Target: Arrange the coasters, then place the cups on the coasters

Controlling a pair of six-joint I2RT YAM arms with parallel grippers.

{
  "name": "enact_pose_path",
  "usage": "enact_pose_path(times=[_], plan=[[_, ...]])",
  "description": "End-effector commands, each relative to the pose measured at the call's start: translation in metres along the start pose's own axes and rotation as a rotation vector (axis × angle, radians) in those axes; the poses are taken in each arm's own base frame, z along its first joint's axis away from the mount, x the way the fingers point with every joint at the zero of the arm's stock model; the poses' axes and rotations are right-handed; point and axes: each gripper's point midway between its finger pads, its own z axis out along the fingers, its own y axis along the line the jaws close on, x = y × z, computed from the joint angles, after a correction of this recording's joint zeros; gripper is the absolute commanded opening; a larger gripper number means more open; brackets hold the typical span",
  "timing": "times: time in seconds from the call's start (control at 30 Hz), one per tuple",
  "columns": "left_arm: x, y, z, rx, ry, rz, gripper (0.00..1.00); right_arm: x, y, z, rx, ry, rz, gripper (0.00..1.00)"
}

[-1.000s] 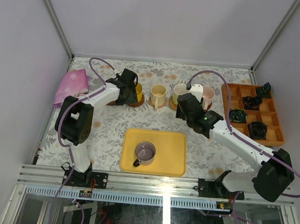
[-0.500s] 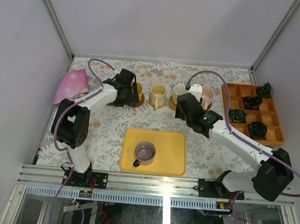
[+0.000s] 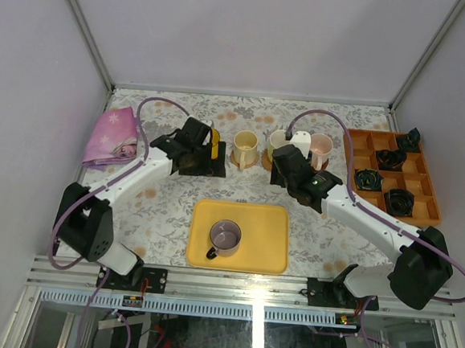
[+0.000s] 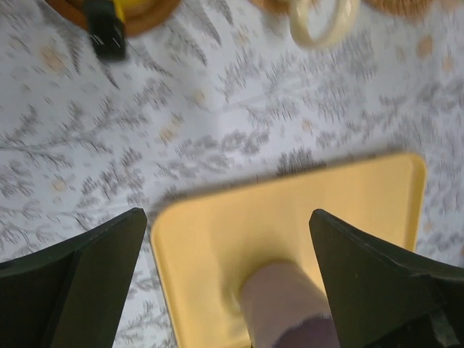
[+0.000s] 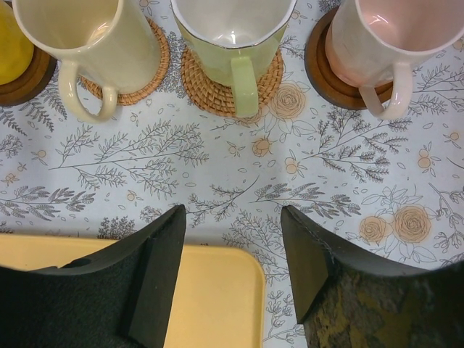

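Four cups stand in a row at the back, each on a coaster: the yellow cup (image 5: pixel 13 51) on a dark brown disc (image 5: pixel 29 83), the cream cup (image 5: pixel 87 36) on a tan one (image 5: pixel 156 65), the pale green cup (image 5: pixel 232 29) on a woven tan one (image 5: pixel 217 93) and the pink cup (image 5: pixel 391 36) on a dark brown one (image 5: pixel 322 72). The purple cup (image 3: pixel 226 238) sits in the yellow tray (image 3: pixel 265 225). My left gripper (image 3: pixel 201 159) is open beside the yellow cup (image 3: pixel 214 140), holding nothing. In front of the green cup, my right gripper (image 3: pixel 284 166) is open too.
An orange divided tray (image 3: pixel 423 207) with small black objects stands at the right edge. A pink cloth (image 3: pixel 110 136) lies at the back left. The flowered tablecloth (image 3: pixel 157 208) covers the table, with walls on three sides.
My left gripper has opened off the yellow cup and drawn back towards the tray, its arm swinging down and left. The right gripper has barely moved.
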Motion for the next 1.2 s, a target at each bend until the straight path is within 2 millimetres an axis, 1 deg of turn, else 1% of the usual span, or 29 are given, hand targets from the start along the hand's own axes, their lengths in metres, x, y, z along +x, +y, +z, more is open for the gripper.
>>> enact_pose_path(times=[0.0,0.1,0.23,0.3,0.47,0.57,0.7,0.8,0.93,1.03,1.1,1.17], plan=[[0.045,-0.014,-0.029,0.086,0.098,0.112,0.97,-0.026,0.005,-0.004,-0.016,-0.057,0.032,0.63],[0.066,-0.016,-0.05,0.104,0.132,0.133,1.0,-0.022,0.007,-0.003,-0.022,-0.045,0.031,0.64],[0.081,-0.019,-0.082,0.121,0.142,0.148,1.0,-0.018,0.007,-0.001,-0.02,-0.03,0.026,0.69],[0.089,-0.025,-0.096,0.153,0.146,0.149,1.0,-0.017,0.008,0.0,-0.023,-0.024,0.03,0.72],[0.125,-0.033,-0.108,0.205,0.21,0.124,1.0,-0.011,0.018,0.004,-0.064,0.002,0.03,0.77],[0.14,-0.036,-0.111,0.202,0.218,0.121,1.0,-0.009,0.022,0.002,-0.086,0.013,0.045,0.77],[0.156,-0.044,-0.118,0.213,0.216,0.131,1.0,-0.016,0.018,-0.004,-0.095,-0.036,0.07,0.77],[0.169,-0.049,-0.119,0.213,0.217,0.146,1.0,-0.017,0.013,-0.007,-0.084,-0.045,0.065,0.77],[0.193,-0.05,-0.109,0.179,0.227,0.182,1.0,-0.014,0.011,-0.009,-0.08,-0.035,0.068,0.77],[0.212,-0.043,-0.096,0.112,0.23,0.222,1.0,-0.01,0.008,-0.012,-0.078,-0.031,0.091,0.77],[0.22,-0.041,-0.088,0.079,0.223,0.251,1.0,-0.006,0.006,-0.014,-0.078,-0.029,0.109,0.77],[0.222,-0.041,-0.081,0.051,0.199,0.279,1.0,-0.004,0.003,-0.017,-0.078,-0.029,0.121,0.77]])
